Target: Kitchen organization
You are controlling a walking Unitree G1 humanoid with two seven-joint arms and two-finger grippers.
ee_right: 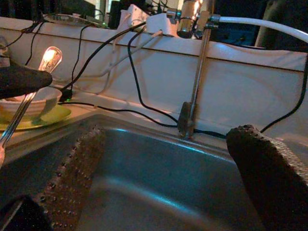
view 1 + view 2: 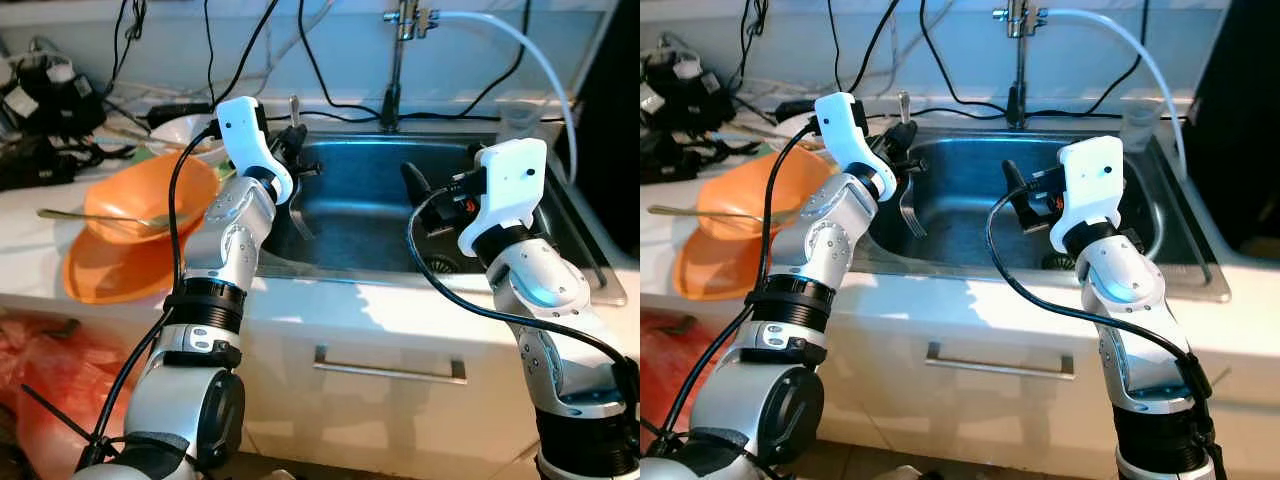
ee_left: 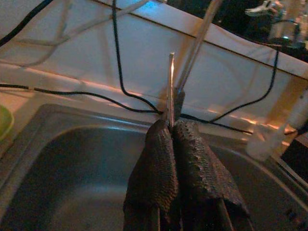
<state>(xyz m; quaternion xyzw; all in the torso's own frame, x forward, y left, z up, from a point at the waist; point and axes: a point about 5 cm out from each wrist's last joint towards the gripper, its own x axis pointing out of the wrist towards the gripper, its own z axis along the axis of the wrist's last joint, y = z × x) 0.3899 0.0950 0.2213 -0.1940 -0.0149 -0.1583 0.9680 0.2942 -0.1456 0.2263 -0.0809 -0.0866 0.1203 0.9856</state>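
Your L gripper is hovering upper-centre of frame over the sink's left rim, fingers clamping a fork w/ tines hanging into the basin; R gripper is sitting mid-frame over the basin, fingers spread apart, grasping nothing; orange bowls w/ a spoon are resting at left on the counter.

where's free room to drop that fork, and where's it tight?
Free: the sink floor, between the left gripper shut on the fork and the open right gripper, drain at its right. The white front ledge before the sink is also bare. Crowded: left counter, with stacked orange bowls, a spoon, cables and chargers.
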